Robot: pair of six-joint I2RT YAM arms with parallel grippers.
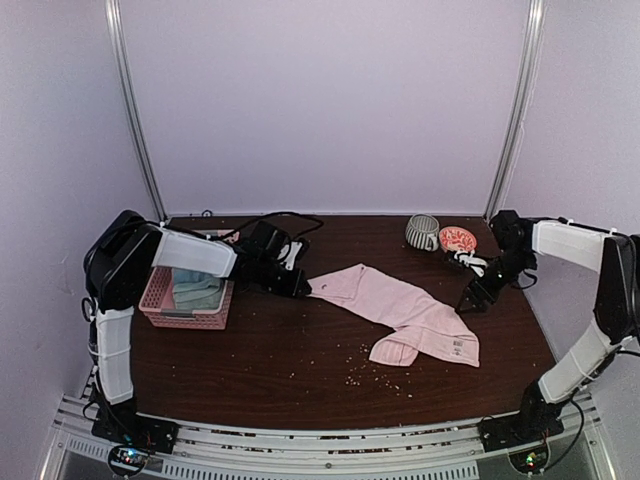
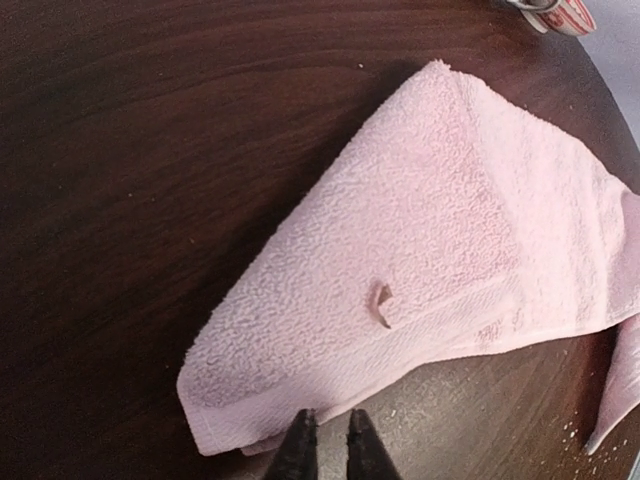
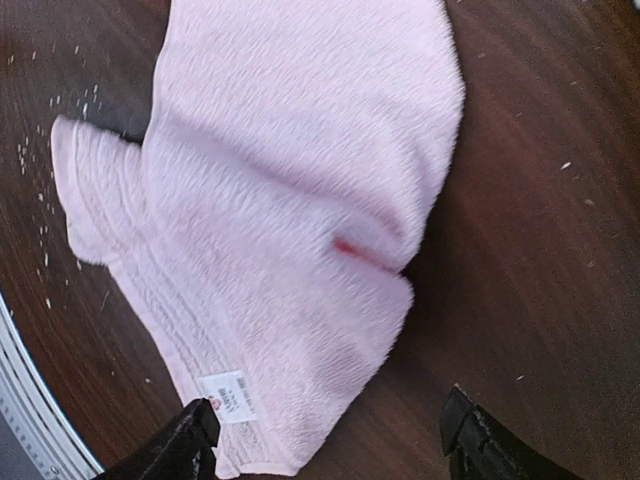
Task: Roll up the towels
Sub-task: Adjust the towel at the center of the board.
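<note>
1. While the pink towel (image 1: 400, 310) lies loose and unrolled in the middle of the table (image 1: 260, 380), both arms are right at it, one at each end.
2. Left gripper (image 2: 328, 448) sits at the towel's left corner, low against the hem. Its jaws are drawn narrow, with just a thin slit between the fingertips. One tip overlaps the hem's edge, but I cannot tell whether any fabric is pinched.
3. Right gripper (image 3: 330, 425) hangs over the towel's right end, jaws spread wide and holding nothing. One finger sits just beside the white label (image 3: 228, 395) on the corner, the other over bare wood.
4. That towel runs on a slant from far left to near right. Its right end is doubled over on itself in a thick layer, and a small tuft stands up near the left hem.
5. Pale crumbs (image 1: 360, 375) are scattered on the wood just in front of the towel.
6. Over on the left, a pink basket (image 1: 160, 300) holds folded cloths (image 1: 197, 290) of a blue-green shade.
7. At the back right stand a striped mug (image 1: 422, 232) and a small red-patterned dish (image 1: 458, 239), side by side and well apart from the towel.
</note>
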